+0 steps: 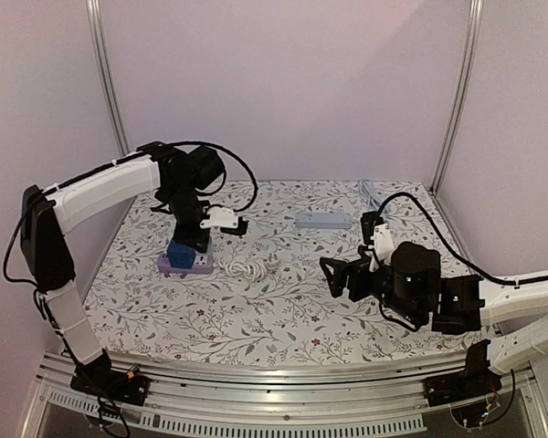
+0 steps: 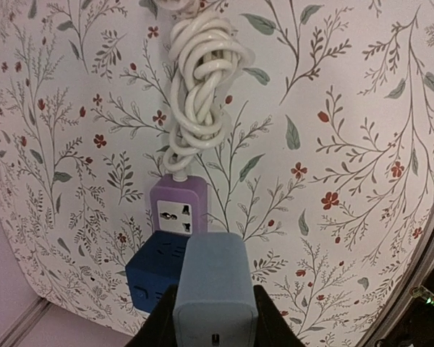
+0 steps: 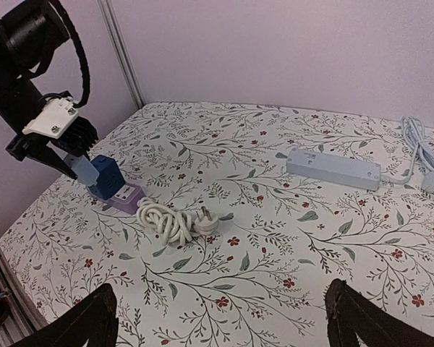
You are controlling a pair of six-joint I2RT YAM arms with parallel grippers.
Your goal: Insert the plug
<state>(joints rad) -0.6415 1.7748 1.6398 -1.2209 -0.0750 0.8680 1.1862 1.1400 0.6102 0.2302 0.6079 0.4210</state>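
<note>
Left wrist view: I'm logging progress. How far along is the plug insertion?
Done: the left gripper has the pale blue plug clamped. In hand: holding it above the purple socket strip, beside the dark blue cube. Left: seating it in the free socket. The right gripper is open, idle.

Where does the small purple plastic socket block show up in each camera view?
Top external: purple socket block, left of centre, below the left gripper.
Left wrist: block lower centre, just beyond the pale blue plug the gripper holds.
Right wrist: block left side, mid-height, under a dark blue cube adapter.
Shared landmark: coiled white cable joined to it.
</note>
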